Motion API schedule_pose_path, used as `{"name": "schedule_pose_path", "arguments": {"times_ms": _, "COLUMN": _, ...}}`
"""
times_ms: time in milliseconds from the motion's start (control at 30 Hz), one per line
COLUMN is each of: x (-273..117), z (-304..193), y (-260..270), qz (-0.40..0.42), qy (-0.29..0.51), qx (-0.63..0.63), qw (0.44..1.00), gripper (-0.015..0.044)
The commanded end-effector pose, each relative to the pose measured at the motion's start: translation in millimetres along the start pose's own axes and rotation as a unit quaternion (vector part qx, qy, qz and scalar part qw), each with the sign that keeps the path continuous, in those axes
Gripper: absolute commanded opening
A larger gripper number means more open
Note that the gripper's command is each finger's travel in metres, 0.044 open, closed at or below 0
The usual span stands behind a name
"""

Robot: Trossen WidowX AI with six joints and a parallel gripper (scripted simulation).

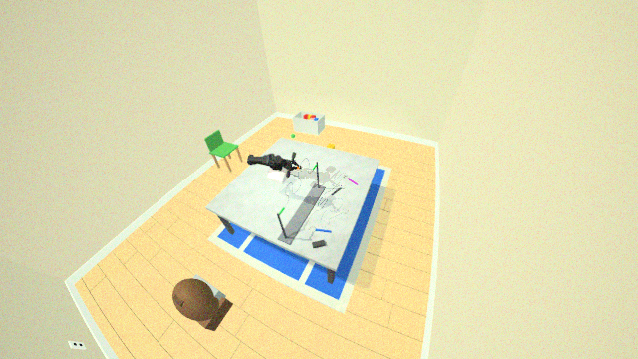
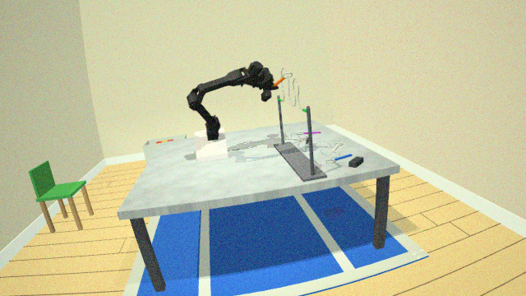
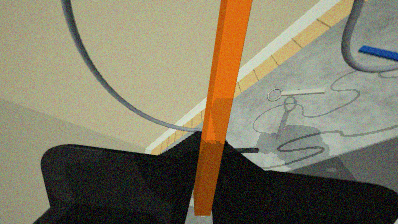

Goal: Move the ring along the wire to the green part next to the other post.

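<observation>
My gripper [image 1: 296,168] [image 2: 276,85] [image 3: 205,138] is shut on the orange handle [image 1: 298,168] [image 2: 279,81] [image 3: 227,60], which slants up toward the wire. The ring [image 2: 288,75] is at the handle's far end, high above the far post [image 2: 281,123] [image 1: 318,176]; it is outside the wrist view. The ring is at a grey stretch of the wire; whether they touch or the wire passes through it is too small to tell. A loop of grey wire [image 3: 345,45] shows at the right in the wrist view. Green parts [image 1: 315,168] [image 1: 281,211] [image 2: 304,110] sit by the far and near posts.
The near post [image 1: 282,226] [image 2: 310,141] stands on the same dark base [image 1: 301,216] [image 2: 297,160]. Beyond it lie a magenta stick [image 1: 353,181] [image 2: 313,132], a blue stick [image 1: 323,230] [image 2: 343,157] and a black block [image 1: 319,244] [image 2: 356,162]. An unidentified grey curve crosses the wrist view's left.
</observation>
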State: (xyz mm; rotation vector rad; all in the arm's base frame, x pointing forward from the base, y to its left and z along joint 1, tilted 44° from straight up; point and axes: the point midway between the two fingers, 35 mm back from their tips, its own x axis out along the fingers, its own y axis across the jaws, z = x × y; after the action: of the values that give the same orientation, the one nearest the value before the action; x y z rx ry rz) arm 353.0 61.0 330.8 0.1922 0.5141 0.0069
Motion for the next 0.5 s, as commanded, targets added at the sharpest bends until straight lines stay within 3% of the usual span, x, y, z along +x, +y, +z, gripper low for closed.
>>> {"name": "schedule_pose_path", "arguments": {"times_ms": 0, "x": 0.5, "z": -0.2, "y": -1.5, "qz": -0.015, "qy": -0.002, "qx": -0.027, "qw": 1.0, "gripper": -0.015}}
{"name": "schedule_pose_path", "arguments": {"times_ms": 467, "x": 1.1, "z": 0.0, "y": -6.0, "qz": -0.057, "qy": -0.012, "qx": -0.103, "qw": 0.993, "gripper": -0.015}}
